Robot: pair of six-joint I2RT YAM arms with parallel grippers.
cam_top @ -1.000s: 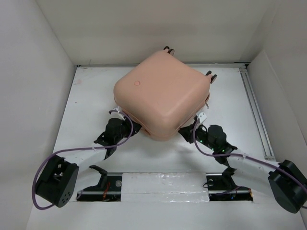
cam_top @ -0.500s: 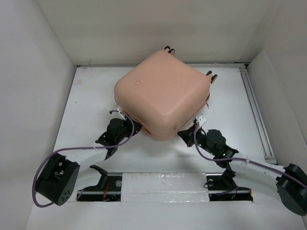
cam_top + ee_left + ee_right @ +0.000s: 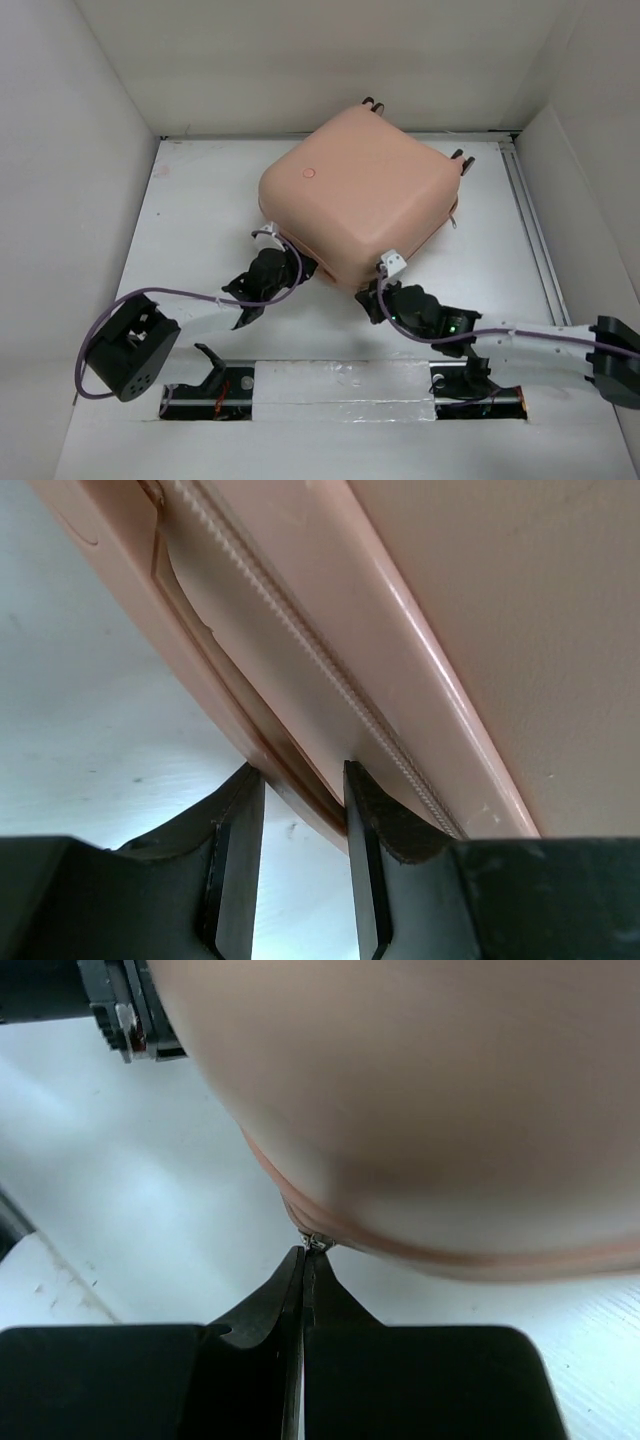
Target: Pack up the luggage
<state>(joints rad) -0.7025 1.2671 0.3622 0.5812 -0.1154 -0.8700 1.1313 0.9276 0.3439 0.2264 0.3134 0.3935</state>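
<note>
The luggage (image 3: 360, 195), a pale salmon-pink hard-shell suitcase, lies closed and flat on the white table, turned corner-first toward me. My left gripper (image 3: 290, 262) is at its near-left edge. In the left wrist view the jaws (image 3: 300, 780) are closed over the lower shell's rim (image 3: 290, 780), beside the zipper teeth (image 3: 330, 680). My right gripper (image 3: 375, 295) is at the near corner. In the right wrist view it (image 3: 303, 1255) is shut, pinching the small metal zipper pull (image 3: 316, 1243) under the shell (image 3: 430, 1090).
White walls close in on the left, back and right. A metal rail (image 3: 530, 230) runs along the right side. A taped strip (image 3: 340, 385) lies between the arm bases. Black wheels (image 3: 462, 160) stick out at the suitcase's far side. Purple cables (image 3: 180, 295) trail from both arms.
The suitcase has shifted to the right. My right gripper has moved left along the near edge to the corner. My left gripper has followed the suitcase to the right.
</note>
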